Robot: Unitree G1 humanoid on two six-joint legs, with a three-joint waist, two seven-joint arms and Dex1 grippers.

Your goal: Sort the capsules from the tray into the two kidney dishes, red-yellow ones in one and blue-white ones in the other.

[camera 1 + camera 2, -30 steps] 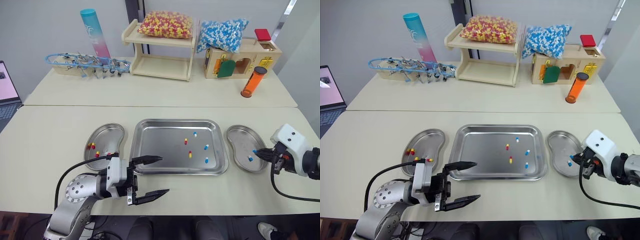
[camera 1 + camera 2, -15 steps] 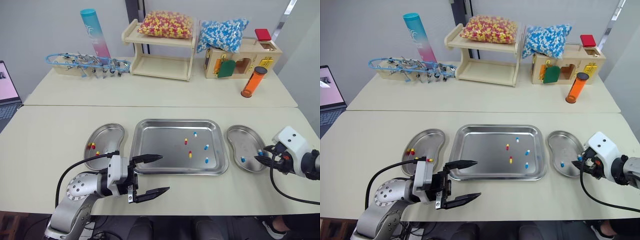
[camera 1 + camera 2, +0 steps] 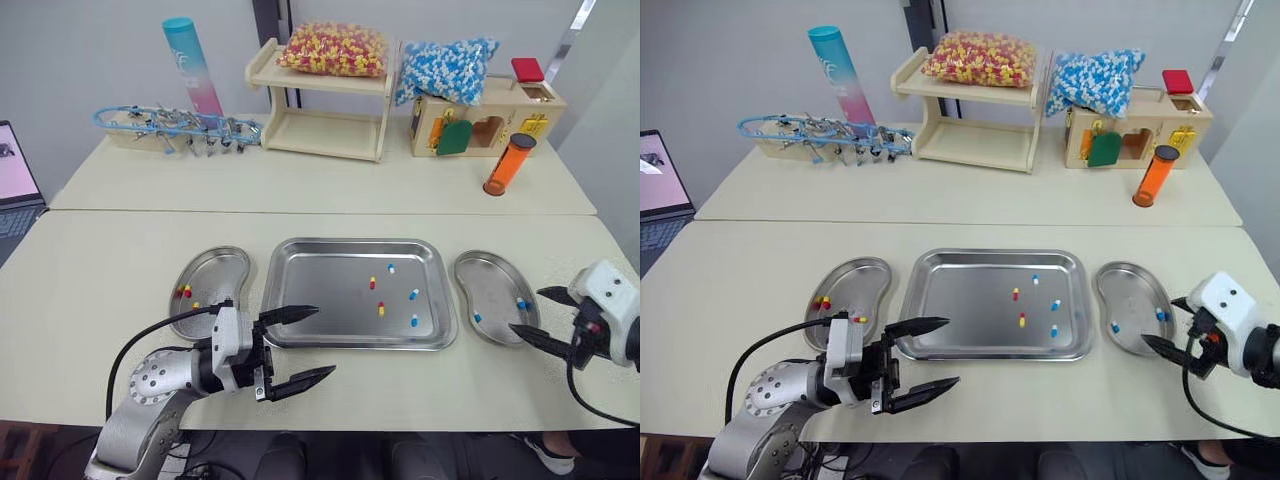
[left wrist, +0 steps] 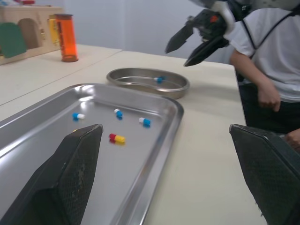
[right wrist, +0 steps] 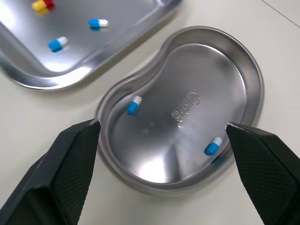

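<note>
The steel tray lies mid-table and holds three blue-white capsules and two red-yellow capsules. On its left, the left kidney dish carries red-yellow capsules. The right kidney dish holds two blue-white capsules, which also lie apart in that dish in the right wrist view. My right gripper hangs open and empty over that dish's right side. My left gripper stands open and empty at the tray's front-left corner.
Across the back table stand a wooden shelf with bagged capsules, a wooden box, an orange cylinder, a teal-pink tube and a blue tool rack. A laptop sits far left. A person sits at the table's front edge, toward its right end.
My right gripper has opened and let a blue-white capsule drop into the right dish, then drawn back to the right. The left gripper has hardly moved.
</note>
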